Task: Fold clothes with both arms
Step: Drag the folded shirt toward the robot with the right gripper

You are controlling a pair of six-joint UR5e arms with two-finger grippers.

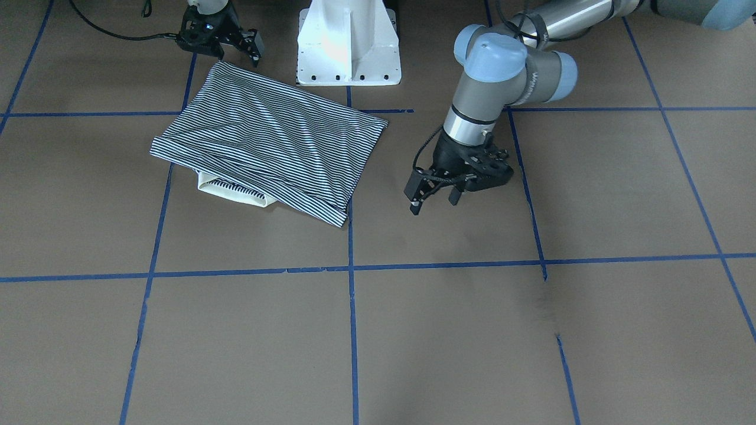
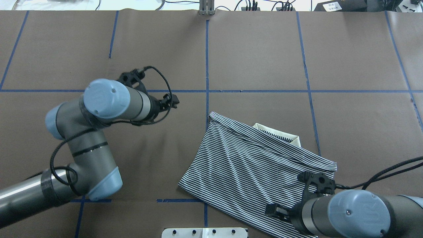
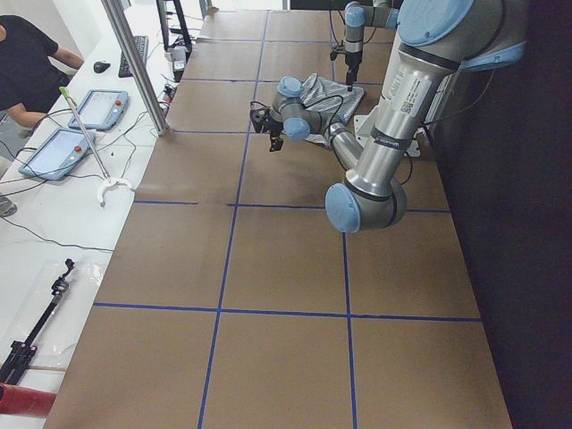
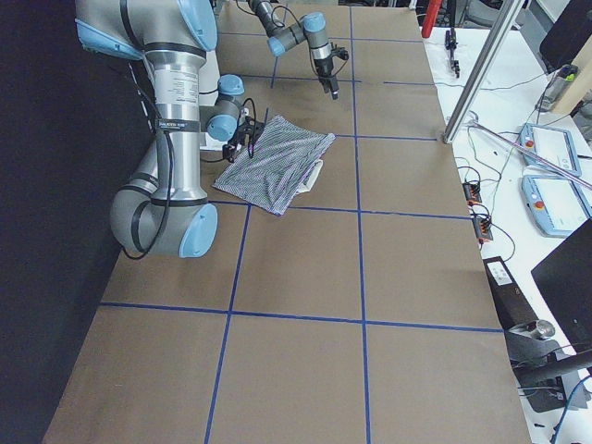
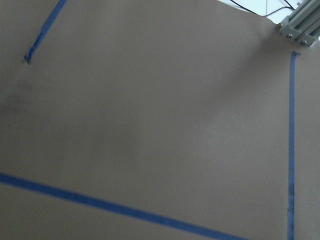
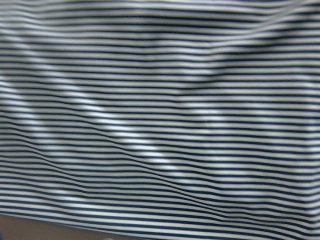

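Observation:
The striped polo shirt (image 1: 266, 141) lies folded into a rough rectangle on the brown table, on the robot's right. Its cream collar (image 1: 236, 192) pokes out at the far edge, and it also shows in the overhead view (image 2: 281, 132). My right gripper (image 1: 239, 50) is open and hovers over the shirt's near right corner (image 2: 297, 185). The right wrist view is filled with striped cloth (image 6: 160, 120). My left gripper (image 1: 435, 200) is open and empty above bare table, a short way left of the shirt. The left wrist view shows table, tape, and a metal bracket and cables at the top right.
Blue tape lines (image 1: 351, 265) divide the brown table (image 1: 531, 330) into squares. The white pedestal base (image 1: 348, 41) stands at the robot's edge, just beside the shirt. Tablets and cables (image 3: 80, 125) lie on the white bench beyond the far edge, where a person sits.

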